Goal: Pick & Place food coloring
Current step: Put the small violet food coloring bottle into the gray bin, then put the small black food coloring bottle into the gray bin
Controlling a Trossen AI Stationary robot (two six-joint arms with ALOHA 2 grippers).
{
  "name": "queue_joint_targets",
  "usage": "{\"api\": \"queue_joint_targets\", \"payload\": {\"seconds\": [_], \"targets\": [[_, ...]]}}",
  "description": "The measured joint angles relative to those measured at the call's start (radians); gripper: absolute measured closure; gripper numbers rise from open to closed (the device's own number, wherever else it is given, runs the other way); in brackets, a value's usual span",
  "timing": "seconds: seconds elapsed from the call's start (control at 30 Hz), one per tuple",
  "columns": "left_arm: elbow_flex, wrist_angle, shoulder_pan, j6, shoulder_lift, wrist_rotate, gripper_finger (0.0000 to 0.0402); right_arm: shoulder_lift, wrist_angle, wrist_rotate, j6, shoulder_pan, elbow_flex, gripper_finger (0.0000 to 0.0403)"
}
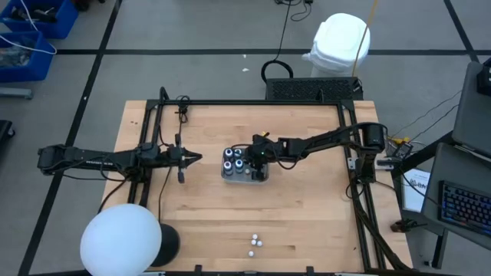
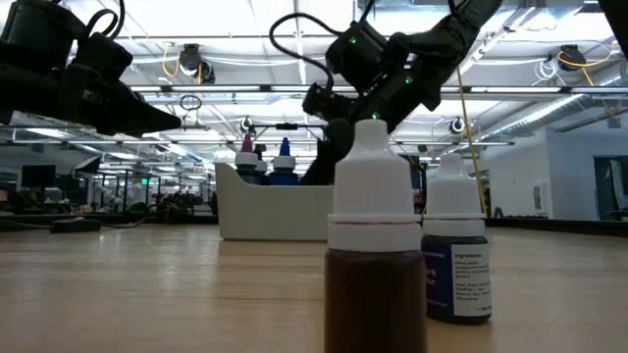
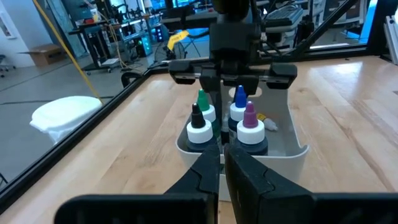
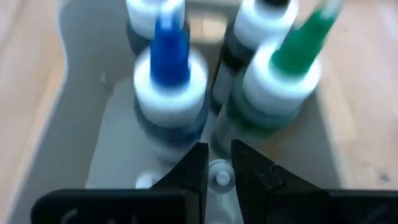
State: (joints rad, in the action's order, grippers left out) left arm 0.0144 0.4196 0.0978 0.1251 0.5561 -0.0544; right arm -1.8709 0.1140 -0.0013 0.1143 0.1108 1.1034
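A pale tray [image 1: 265, 177] in the middle of the table holds four small food coloring bottles [image 1: 234, 158], standing upright with black [image 3: 197, 117], green [image 3: 203, 99], blue [image 3: 239, 98] and purple [image 3: 250, 116] tips. My right gripper [image 1: 258, 156] reaches down into the tray's right part beside the blue [image 4: 169, 68] and green [image 4: 292, 62] bottles, shut on a small pale round piece [image 4: 219, 175]. My left gripper [image 1: 198, 158] [image 3: 222, 155] hovers shut to the tray's left, pointing at it. More white-capped bottles [image 1: 255, 242] stand near the table's near edge. My right gripper has the small pale round piece [image 4: 219, 176] between its two fingers [image 4: 196, 163], a little back from their tips. It comes from above, slanting down from the table's right into the tray. What the piece belongs to and whether it rests on the tray floor cannot be told.
A brown bottle [image 2: 371, 255] and a dark blue bottle [image 2: 456, 270] stand close to the low camera. A large white ball [image 1: 121, 239] sits at the table's near left corner. Black frame rails [image 1: 253, 103] border the table. Bare wood lies between the tray and the near bottles.
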Motion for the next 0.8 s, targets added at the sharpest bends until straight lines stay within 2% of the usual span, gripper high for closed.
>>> {"api": "queue_joint_targets", "payload": {"seconds": [0.37,0.8], "targets": [[0.0,0.0,0.0,0.0,0.0,0.0,0.0371,-0.017,0.023,0.0,0.001,0.0,0.0,0.0351],[0.0,0.0,0.0,-0.002,0.0,0.0,0.0371,-0.017,0.032,0.003,-0.013,0.0,0.0,0.0287]]}}
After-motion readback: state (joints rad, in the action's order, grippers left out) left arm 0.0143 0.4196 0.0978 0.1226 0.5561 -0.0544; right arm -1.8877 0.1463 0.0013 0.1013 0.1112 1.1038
